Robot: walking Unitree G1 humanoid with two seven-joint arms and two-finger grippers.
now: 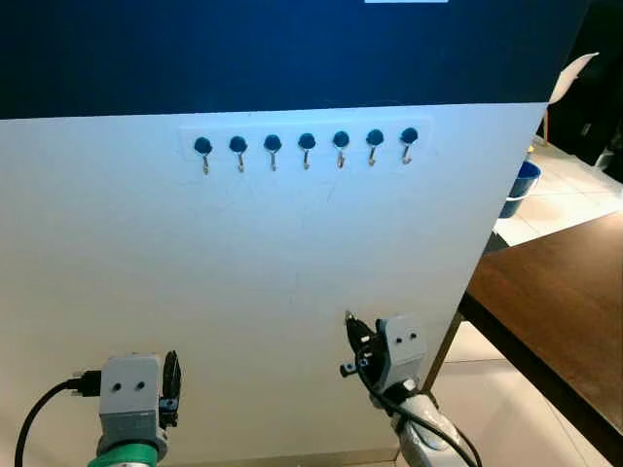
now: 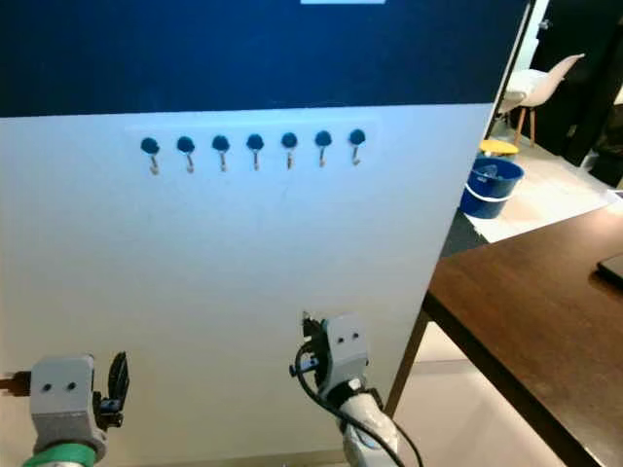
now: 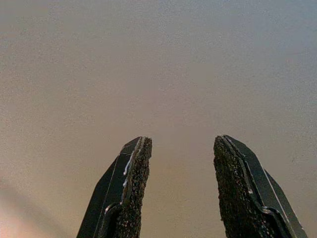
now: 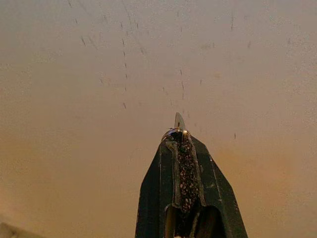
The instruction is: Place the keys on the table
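The right gripper [image 1: 352, 329] is seen low in the frame, just right of centre, fingers clenched together and pointed up at the white panel. In the right wrist view the two black fingers [image 4: 184, 168] are pressed flat against each other, with a small metal tip and ring of the keys [image 4: 178, 124] pinched between them and poking out past the fingertips; the rest of the keys is hidden inside the grip. The left gripper [image 1: 171, 381] is held at the lower left of the frame, at about the same height, and in the left wrist view its fingers [image 3: 130, 188] are spread apart with nothing between them, aimed at the bare panel surface. Both grippers are set close in front of the white panel [image 1: 243, 272], which takes up most of the frame; contact with it cannot be told. Near the panel's upper edge a row of seven blue-capped hooks [image 1: 306, 148] is mounted, centre-top of the frame, all bare of any hanging item. Above the panel a dark blue band [image 1: 273, 49] is seen across the top. At the right edge of the frame a dark brown wooden table [image 2: 545, 321] is visible, well apart from the right gripper. Further back at the upper right a blue bucket [image 2: 492, 187] and a white chair [image 2: 540, 88] are seen on a pale tiled floor [image 2: 555, 195].
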